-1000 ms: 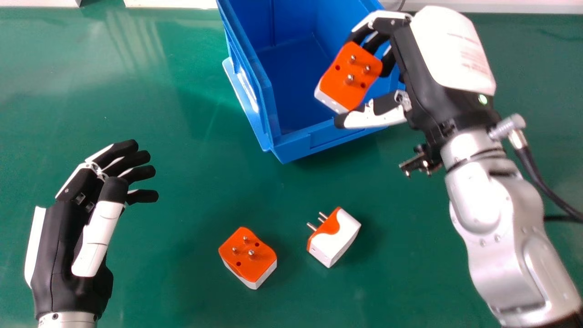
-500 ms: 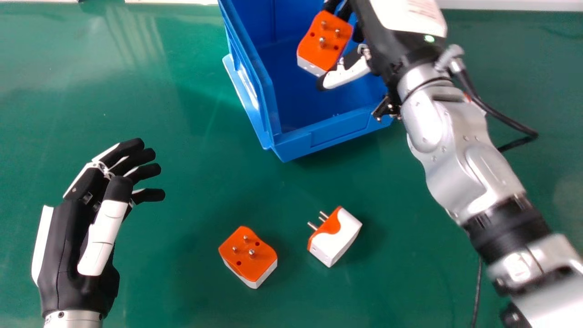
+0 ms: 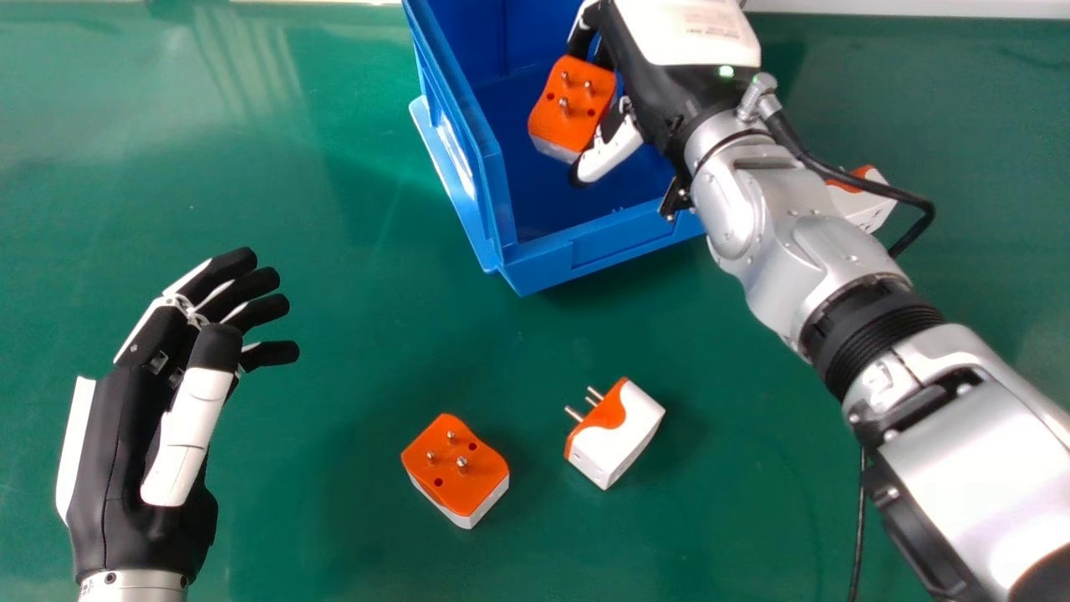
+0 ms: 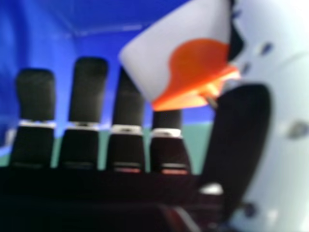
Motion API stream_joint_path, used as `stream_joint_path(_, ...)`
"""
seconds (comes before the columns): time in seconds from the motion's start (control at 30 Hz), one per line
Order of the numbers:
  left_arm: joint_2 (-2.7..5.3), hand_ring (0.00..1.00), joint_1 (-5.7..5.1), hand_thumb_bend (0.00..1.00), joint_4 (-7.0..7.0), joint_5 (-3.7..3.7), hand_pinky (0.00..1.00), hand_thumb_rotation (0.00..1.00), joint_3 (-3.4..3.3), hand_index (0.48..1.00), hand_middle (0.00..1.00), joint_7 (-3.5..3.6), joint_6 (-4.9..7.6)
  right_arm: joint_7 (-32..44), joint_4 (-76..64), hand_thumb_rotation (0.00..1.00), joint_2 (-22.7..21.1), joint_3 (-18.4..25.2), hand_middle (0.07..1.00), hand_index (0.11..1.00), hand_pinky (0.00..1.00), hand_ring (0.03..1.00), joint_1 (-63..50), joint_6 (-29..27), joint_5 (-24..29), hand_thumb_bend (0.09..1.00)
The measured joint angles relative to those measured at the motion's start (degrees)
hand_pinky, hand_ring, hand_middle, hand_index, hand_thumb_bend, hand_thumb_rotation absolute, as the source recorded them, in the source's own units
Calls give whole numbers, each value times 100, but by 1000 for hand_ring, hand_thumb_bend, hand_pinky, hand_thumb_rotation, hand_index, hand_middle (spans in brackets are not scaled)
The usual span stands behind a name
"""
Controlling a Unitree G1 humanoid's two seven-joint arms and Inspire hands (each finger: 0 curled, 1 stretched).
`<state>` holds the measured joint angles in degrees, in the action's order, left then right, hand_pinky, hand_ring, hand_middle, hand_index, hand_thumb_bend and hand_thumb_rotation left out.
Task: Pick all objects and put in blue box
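While one orange-and-white adapter [image 3: 573, 104] is held within the blue box [image 3: 543, 274] outline as seen from the head, its pin face is turned up toward the head camera; height against the box rim can't be told. It is pinched by the right hand [image 3: 660, 88], thumb against fingers, grip partly closed. In the right hand view it is seen tilted, with the pin side turned to the thumb and blue walls behind. Three more adapters are left outside the box. One [image 3: 456, 468] is set on the green table [image 3: 334, 518] on the robot's side of the box, slightly left of the box's near corner, pins up. A second [image 3: 614, 435] is laid on its side, also on the robot's side of the box, right of that corner, pins pointed left. The third [image 3: 873, 205] is placed off the box's right side, partly covered by the silver right forearm [image 3: 802, 259] and crossed by a black cable [image 3: 907, 197]. The left hand [image 3: 180, 376] is held well left of the box and nearer the robot, fingers loosely extended, thumb apart, nothing gripped.
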<state>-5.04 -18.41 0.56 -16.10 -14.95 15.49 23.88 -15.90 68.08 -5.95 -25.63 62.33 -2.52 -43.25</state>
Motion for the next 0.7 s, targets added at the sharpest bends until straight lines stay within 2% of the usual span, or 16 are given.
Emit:
stream_joint_path(0.17, 0, 728, -16, 976, 1, 4, 602, 697, 2, 741, 749, -45, 0, 3, 164, 0, 88, -80, 529, 505, 310, 433, 11, 18, 40, 493)
stream_joint_path(0.3, 1, 722, -18, 976, 2, -22, 595, 696, 6, 735, 744, -35, -3, 6, 165, 0, 89, -106, 530, 500, 313, 434, 32, 18, 49, 494)
stream_joint_path(0.4, 1, 716, -19, 977, 8, -68, 586, 690, 13, 729, 739, -23, -7, 13, 164, 0, 88, -136, 529, 494, 317, 436, 60, 39, 48, 495)
stream_joint_path(0.7, 2, 719, -60, 979, 39, -65, 588, 687, 27, 731, 742, -31, -6, 60, 165, 0, 78, -225, 537, 494, 321, 440, 60, 39, 48, 495)
